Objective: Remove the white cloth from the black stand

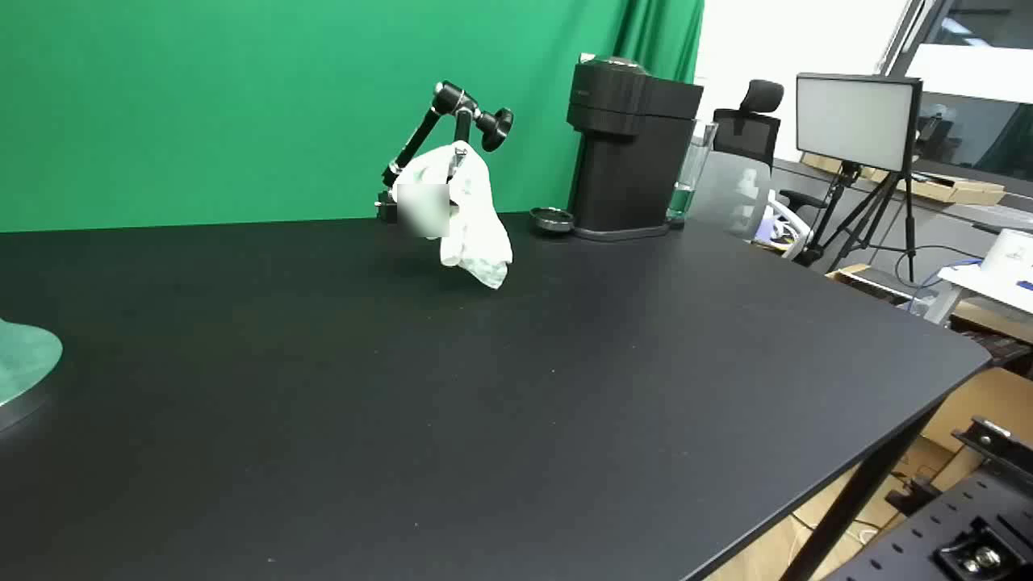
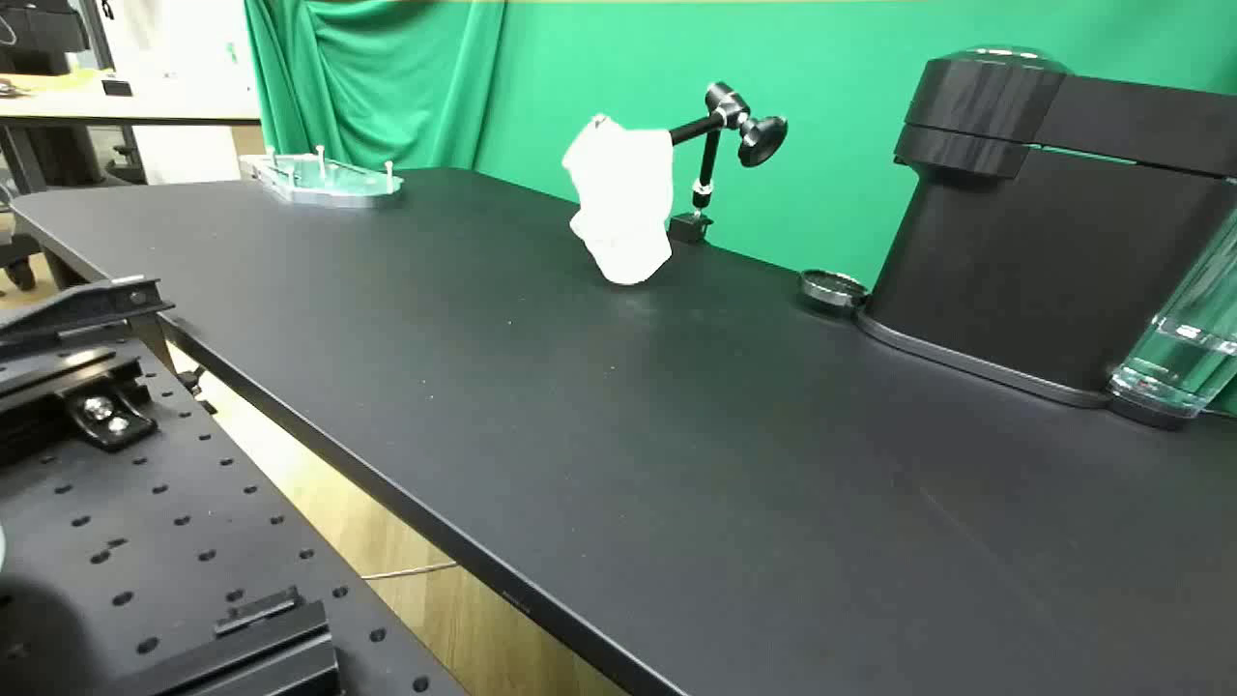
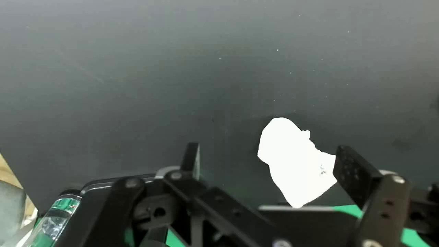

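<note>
The white cloth (image 1: 484, 222) hangs draped over the black stand (image 1: 421, 139) at the back of the dark table in both exterior views. The stand (image 2: 710, 169) is a jointed rod with a round knob, and the cloth (image 2: 626, 203) covers its near end. In the wrist view the cloth (image 3: 296, 168) appears as a bright white shape, nearer the right finger. My gripper (image 3: 269, 156) is open, with its fingers wide apart and the cloth showing beyond them. The right finger does not touch it. The gripper is out of sight in both exterior views. The stand is mostly hidden in the wrist view.
A black coffee machine (image 1: 617, 153) with a clear water tank (image 2: 1184, 329) stands beside the stand. A small round dark dish (image 2: 833, 290) sits at its foot. A clear plate with pegs (image 2: 324, 184) lies at the table's far end. A green curtain (image 1: 242, 105) hangs behind.
</note>
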